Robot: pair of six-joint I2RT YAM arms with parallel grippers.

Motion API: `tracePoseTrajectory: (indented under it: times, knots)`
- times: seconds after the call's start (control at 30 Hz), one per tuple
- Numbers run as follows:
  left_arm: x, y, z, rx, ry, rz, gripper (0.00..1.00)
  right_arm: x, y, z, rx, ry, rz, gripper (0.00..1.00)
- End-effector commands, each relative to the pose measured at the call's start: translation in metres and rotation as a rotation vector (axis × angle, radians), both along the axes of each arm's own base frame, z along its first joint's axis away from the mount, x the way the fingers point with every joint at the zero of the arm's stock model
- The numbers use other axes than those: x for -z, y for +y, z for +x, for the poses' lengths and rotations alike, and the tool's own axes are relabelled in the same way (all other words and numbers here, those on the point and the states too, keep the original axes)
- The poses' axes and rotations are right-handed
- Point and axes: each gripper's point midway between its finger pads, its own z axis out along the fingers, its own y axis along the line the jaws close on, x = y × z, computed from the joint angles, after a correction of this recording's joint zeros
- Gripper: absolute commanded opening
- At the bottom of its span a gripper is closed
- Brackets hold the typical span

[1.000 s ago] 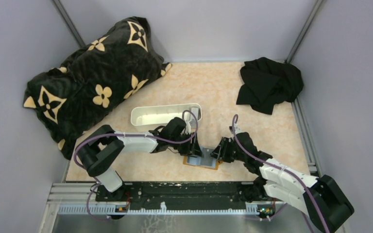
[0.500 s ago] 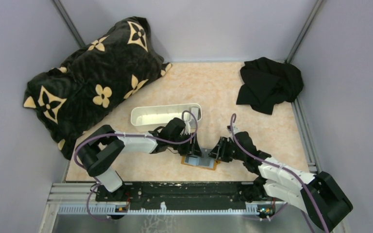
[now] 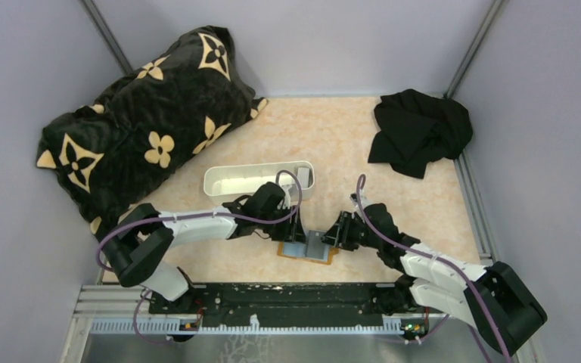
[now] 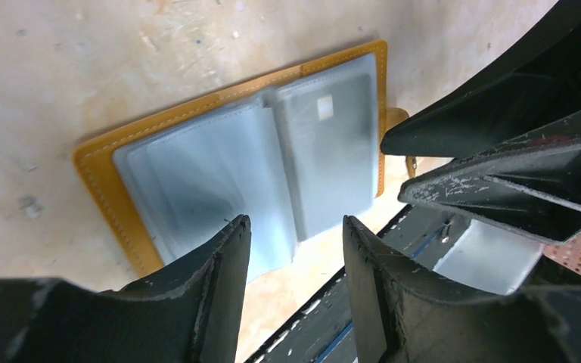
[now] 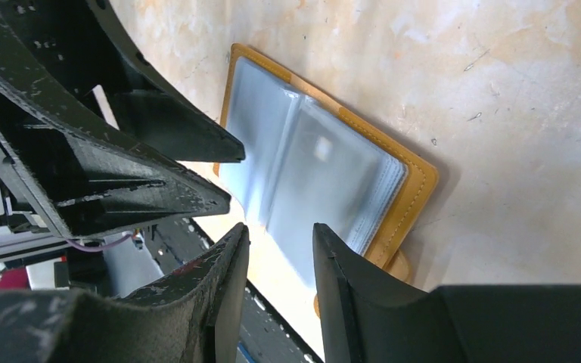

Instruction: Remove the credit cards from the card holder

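Observation:
The orange-tan card holder (image 3: 287, 252) lies open and flat on the table near the front edge, its grey-blue clear sleeves facing up. It also shows in the left wrist view (image 4: 98, 162) and the right wrist view (image 5: 416, 189). A grey card (image 4: 329, 147) with a small pale square shows through the right sleeve, also in the right wrist view (image 5: 321, 178). My left gripper (image 3: 300, 231) is open and empty just over the holder's left half (image 4: 295, 223). My right gripper (image 3: 335, 237) is open and empty at the holder's right edge (image 5: 280, 231). The two grippers' fingers nearly meet.
A long white tray (image 3: 234, 181) stands just behind the left arm. A black patterned pillow (image 3: 144, 121) fills the back left, a black cloth (image 3: 420, 130) the back right. The black base rail (image 3: 272, 299) runs just in front of the holder.
The card holder has slid a little to the left. Both grippers have shifted left with it, and the left arm's elbow has swung outward.

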Motion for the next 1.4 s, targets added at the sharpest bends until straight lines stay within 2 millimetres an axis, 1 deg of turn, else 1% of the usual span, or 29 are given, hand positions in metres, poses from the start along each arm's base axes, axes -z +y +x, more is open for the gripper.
tracePoseTrajectory:
  times: [0.0, 0.1, 0.2, 0.27, 0.33, 0.47, 0.57, 0.77, 0.87, 1.03, 1.37]
  knots:
    - [-0.004, 0.02, 0.007, -0.024, -0.06, 0.095, 0.55, -0.026, 0.015, 0.011, -0.033, -0.075, 0.06, 0.38]
    - [0.003, 0.037, 0.008, -0.05, -0.089, 0.166, 0.55, -0.026, 0.016, 0.011, -0.035, -0.078, 0.061, 0.38]
    - [0.019, 0.053, 0.008, -0.068, -0.093, 0.239, 0.55, -0.026, 0.017, 0.012, -0.038, -0.079, 0.063, 0.38]
    - [0.031, 0.06, 0.005, -0.072, -0.082, 0.265, 0.55, -0.025, 0.017, 0.012, -0.039, -0.078, 0.058, 0.38]
    - [0.04, 0.062, 0.002, -0.071, -0.07, 0.277, 0.55, -0.022, 0.015, 0.012, -0.032, -0.073, 0.046, 0.38]
    - [0.055, 0.059, -0.001, -0.066, -0.035, 0.275, 0.55, -0.017, 0.008, 0.01, -0.013, -0.064, 0.015, 0.38]
    - [0.062, 0.06, -0.005, -0.061, -0.016, 0.281, 0.54, -0.015, 0.003, 0.009, 0.002, -0.063, 0.0, 0.38]
    - [0.061, 0.063, -0.005, -0.059, -0.023, 0.286, 0.54, -0.003, -0.007, -0.001, 0.017, -0.028, -0.039, 0.38]
    - [0.062, 0.064, -0.007, -0.059, -0.019, 0.289, 0.54, -0.004, -0.014, -0.006, 0.031, -0.02, -0.049, 0.38]
    - [0.063, 0.06, -0.007, -0.056, -0.012, 0.277, 0.54, -0.001, -0.023, -0.013, 0.05, -0.01, -0.074, 0.38]
    - [0.059, 0.055, -0.003, -0.051, -0.021, 0.266, 0.54, 0.013, -0.029, -0.024, 0.044, 0.037, -0.1, 0.38]
